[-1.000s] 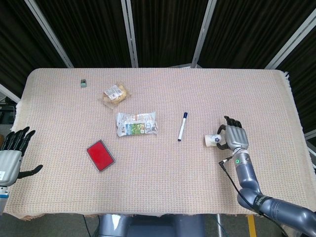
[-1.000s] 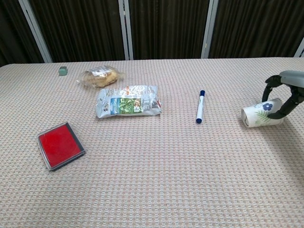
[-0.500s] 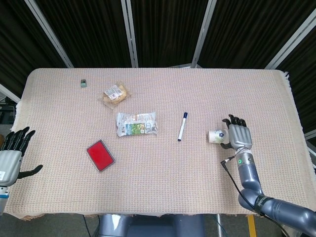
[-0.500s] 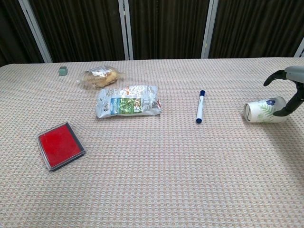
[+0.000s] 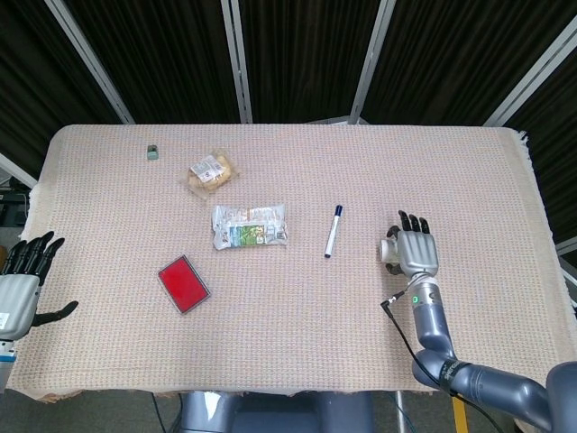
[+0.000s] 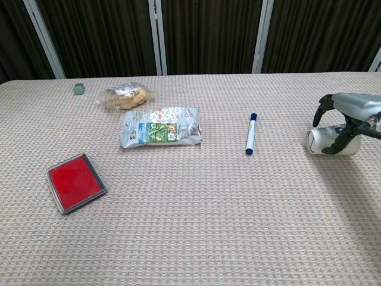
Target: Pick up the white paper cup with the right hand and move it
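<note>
Right hand (image 6: 344, 117) shifted leftward over white paper cup (image 6: 324, 141), fingers curled down around it; cup lies sideways on bench (image 6: 190, 226). Left hand (image 5: 22, 280) released, fingers apart.

The right hand (image 6: 348, 116) now arches directly over the lying cup (image 6: 321, 140), fingers curling down around it.

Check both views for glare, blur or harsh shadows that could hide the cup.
Head view: even light, no glare; the right hand covers most of the white paper cup. Chest view: sharp, with a soft shadow on the woven beige tablecloth beneath the cup; black curtains behind stay very dark.
</note>
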`<state>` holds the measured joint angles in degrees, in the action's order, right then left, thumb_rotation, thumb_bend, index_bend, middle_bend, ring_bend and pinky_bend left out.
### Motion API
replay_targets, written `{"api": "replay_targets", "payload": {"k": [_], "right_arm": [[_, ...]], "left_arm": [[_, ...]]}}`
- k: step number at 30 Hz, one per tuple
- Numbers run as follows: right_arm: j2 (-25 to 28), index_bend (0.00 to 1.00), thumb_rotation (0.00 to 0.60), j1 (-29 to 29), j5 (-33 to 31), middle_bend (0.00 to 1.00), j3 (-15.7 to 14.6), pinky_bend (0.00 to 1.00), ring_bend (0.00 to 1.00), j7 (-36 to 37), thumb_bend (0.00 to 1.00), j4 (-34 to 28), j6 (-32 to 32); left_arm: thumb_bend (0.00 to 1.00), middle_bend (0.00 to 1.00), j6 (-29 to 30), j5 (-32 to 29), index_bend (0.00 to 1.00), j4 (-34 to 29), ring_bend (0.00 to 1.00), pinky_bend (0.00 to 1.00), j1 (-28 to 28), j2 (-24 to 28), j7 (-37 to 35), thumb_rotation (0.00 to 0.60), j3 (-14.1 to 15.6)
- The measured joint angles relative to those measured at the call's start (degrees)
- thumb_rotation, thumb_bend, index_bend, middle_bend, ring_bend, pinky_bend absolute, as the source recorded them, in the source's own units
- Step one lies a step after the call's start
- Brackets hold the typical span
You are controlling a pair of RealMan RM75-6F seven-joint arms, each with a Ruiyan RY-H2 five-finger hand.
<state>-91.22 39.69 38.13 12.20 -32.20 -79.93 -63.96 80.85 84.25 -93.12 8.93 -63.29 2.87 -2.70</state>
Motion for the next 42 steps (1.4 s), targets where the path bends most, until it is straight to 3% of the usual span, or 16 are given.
{"api": "replay_targets", "payload": {"k": [11,22,28,34,42], "right_arm": [[-2.5,0.45,0.600,0.1,-0.1,0.03,0.3,0.00,0.00,-2.0,0.18,4.0,-0.6],[-2.6,0.46,0.600,-0.7,5.2,0.03,2.1,0.00,0.00,1.7,0.17,2.7,-3.6],[-2.5,0.46,0.600,-1.9,6.7,0.03,7.0,0.00,0.00,11.4,0.15,0.1,-5.3],[-1.9,0.46,0.600,-3.9,-0.1,0.01,15.6,0.00,0.00,24.1,0.13,-4.1,-2.2],[-3.1,0.44,0.600,-5.6,-3.8,0.01,17.4,0.00,0.00,30.8,0.11,-2.5,2.3]], "left_arm": [[0.10,0.00,-0.1,0.1,0.00,0.1,0.00,0.00,0.0,0.1,-0.2,0.600,0.1],[0.10,0.00,0.0,0.1,0.00,0.1,0.00,0.00,0.0,0.0,-0.1,0.600,0.1],[0.10,0.00,0.0,0.1,0.00,0.1,0.00,0.00,0.0,0.0,0.1,0.600,0.1],[0.10,0.00,0.1,0.0,0.00,0.0,0.00,0.00,0.0,0.0,0.2,0.600,0.0],[0.10,0.00,0.1,-0.1,0.00,0.0,0.00,0.00,0.0,-0.1,0.5,0.600,0.0]]}}
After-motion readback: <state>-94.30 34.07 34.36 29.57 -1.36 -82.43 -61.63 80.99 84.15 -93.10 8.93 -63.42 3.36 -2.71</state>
